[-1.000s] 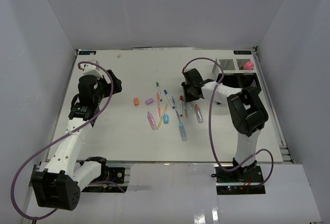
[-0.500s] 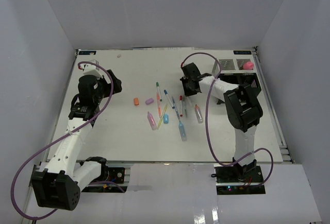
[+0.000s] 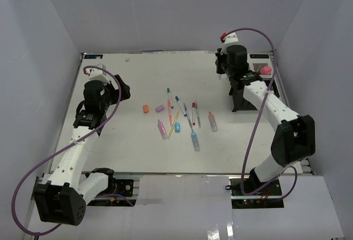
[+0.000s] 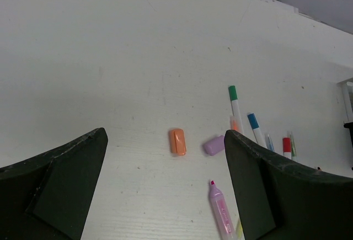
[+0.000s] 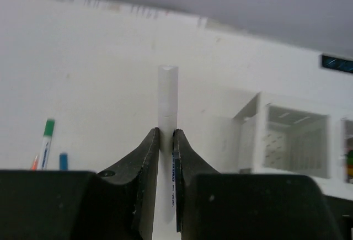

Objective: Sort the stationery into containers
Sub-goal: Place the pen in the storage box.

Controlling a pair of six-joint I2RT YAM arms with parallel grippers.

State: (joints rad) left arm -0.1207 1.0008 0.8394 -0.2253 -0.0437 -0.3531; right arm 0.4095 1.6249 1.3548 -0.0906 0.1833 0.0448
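White pen (image 5: 167, 88) pinched in the right fingers (image 5: 146, 160), upper right overhead, near the containers (image 5: 292, 140) (carry step, seemingly); next, lower it into a compartment. Left fingers (image 4: 60, 179) gape empty.

On a white table (image 4: 83, 58), orange eraser (image 4: 177, 141), lilac eraser (image 4: 213, 144), pink marker (image 4: 220, 213). Green-capped pen (image 4: 236, 106) and blue-capped pen (image 4: 255, 129), both white-bodied. Far right, white perforated box (image 5: 298, 110) and translucent pale pen (image 5: 167, 102); purple cables (image 3: 33, 174).

readable text: none is showing clearly in any view.
thin white pen barrel (image 5: 167, 102): tiny blue print is running along it at lower centre, too small to read.
dark strip with blue marks (image 5: 336, 62): sitting at upper right, blurred, illegible.
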